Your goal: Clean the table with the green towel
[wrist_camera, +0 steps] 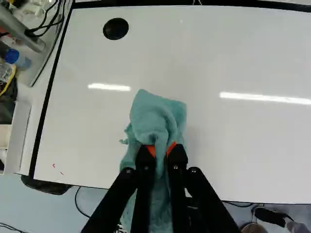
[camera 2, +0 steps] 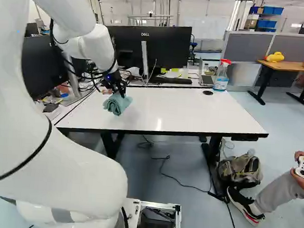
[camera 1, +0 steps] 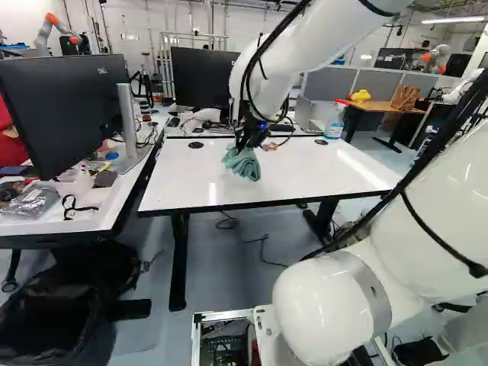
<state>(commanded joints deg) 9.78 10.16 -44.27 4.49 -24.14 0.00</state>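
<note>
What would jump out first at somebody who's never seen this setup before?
Probably the big white robot arm, filling much of the foreground in both base views. Next, the crumpled green towel, pinched in the black gripper and standing out against the bare white tabletop. After that, likely the red-topped spray bottle by the table's far edge, near its right end in the right base view.

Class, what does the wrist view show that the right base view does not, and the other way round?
Only the wrist view: orange pads pressing the green towel from two sides; small red marks on the white table.
Only the right base view: the spray bottle and the large monitor.
Both: the towel, the table and the gripper.
</note>
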